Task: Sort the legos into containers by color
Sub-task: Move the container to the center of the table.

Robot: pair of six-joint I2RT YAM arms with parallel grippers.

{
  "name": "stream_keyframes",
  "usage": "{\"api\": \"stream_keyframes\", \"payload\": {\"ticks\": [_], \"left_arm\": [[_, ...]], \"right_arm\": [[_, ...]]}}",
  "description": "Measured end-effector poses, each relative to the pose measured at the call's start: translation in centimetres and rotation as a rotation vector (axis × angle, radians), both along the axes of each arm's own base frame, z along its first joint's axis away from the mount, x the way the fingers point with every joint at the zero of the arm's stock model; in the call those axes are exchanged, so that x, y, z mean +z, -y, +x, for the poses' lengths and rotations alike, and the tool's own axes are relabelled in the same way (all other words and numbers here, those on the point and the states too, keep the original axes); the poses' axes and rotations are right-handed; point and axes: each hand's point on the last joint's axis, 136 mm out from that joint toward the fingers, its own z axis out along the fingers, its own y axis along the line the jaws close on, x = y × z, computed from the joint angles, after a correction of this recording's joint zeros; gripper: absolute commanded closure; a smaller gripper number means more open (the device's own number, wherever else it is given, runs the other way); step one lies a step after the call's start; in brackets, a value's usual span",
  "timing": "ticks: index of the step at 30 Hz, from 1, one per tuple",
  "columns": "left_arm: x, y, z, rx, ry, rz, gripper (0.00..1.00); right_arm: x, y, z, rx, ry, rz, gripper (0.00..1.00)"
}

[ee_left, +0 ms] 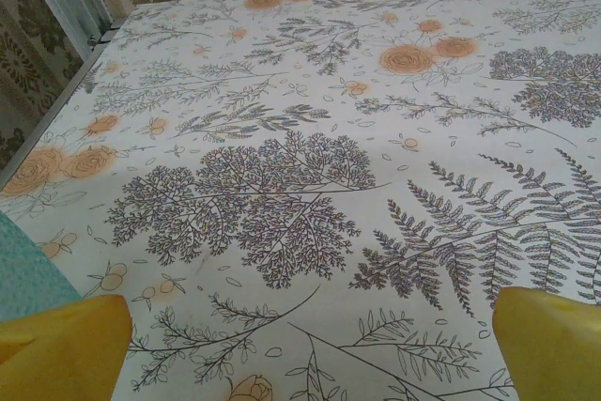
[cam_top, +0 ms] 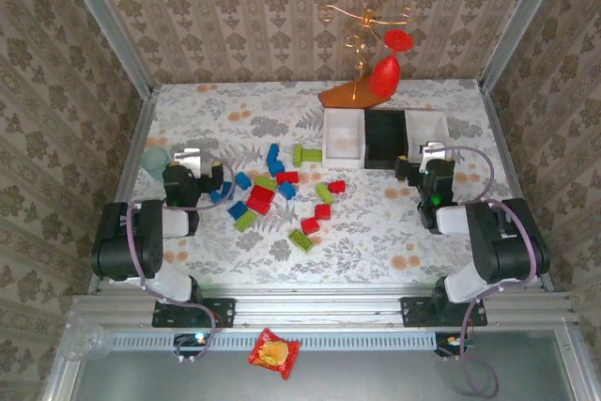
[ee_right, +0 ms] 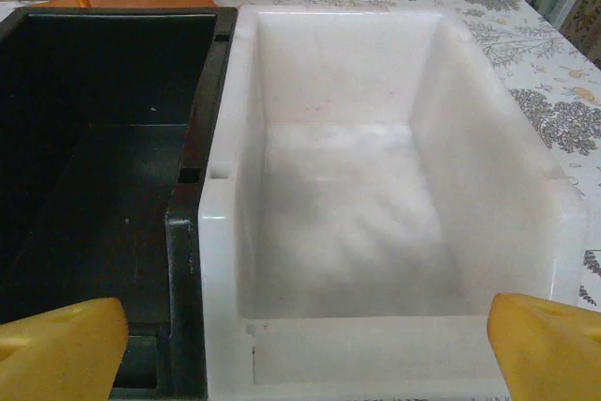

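A glossy red packet [cam_top: 274, 352], its print too small to be read, is seen before the near edge of the table [cam_top: 376, 237]. The left gripper [ee_left: 312, 326] and right gripper [ee_right: 308, 326] are spread wide with nothing grasped, the yellow fingers [ee_left: 66, 354] smooth. Chunky red, blue and lime legos [cam_top: 282, 192] are scattered mid-table over the floral print. Three oblong, smooth-walled containers [cam_top: 383, 143], white, black, white, are ranged along the far edge.

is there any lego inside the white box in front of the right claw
No, the white oblong plastic box has only a bare floor inside.
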Motion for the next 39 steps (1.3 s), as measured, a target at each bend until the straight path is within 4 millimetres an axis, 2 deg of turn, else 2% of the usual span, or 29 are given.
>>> {"api": "stream_keyframes", "payload": {"ticks": [33, 36, 38, 39], "left_arm": [[0.1, -0.7, 0.0, 0.037, 0.003, 0.012, 0.00], [1.4, -1.4, -0.5, 0.081, 0.011, 0.016, 0.00], [3.3, -2.1, -1.0, 0.129, 0.027, 0.003, 0.00], [4.9, -2.6, -1.1, 0.163, 0.045, -0.018, 0.00]], "right_arm": [[0.2, 0.1, -0.1, -0.012, 0.007, 0.004, 0.00], [1.1, 0.4, -1.0, -0.038, 0.044, 0.004, 0.00], [2.0, 1.0, -1.9, -0.077, 0.054, 0.000, 0.00], [3.2, 1.3, -2.5, -0.102, 0.071, 0.011, 0.00]]}}
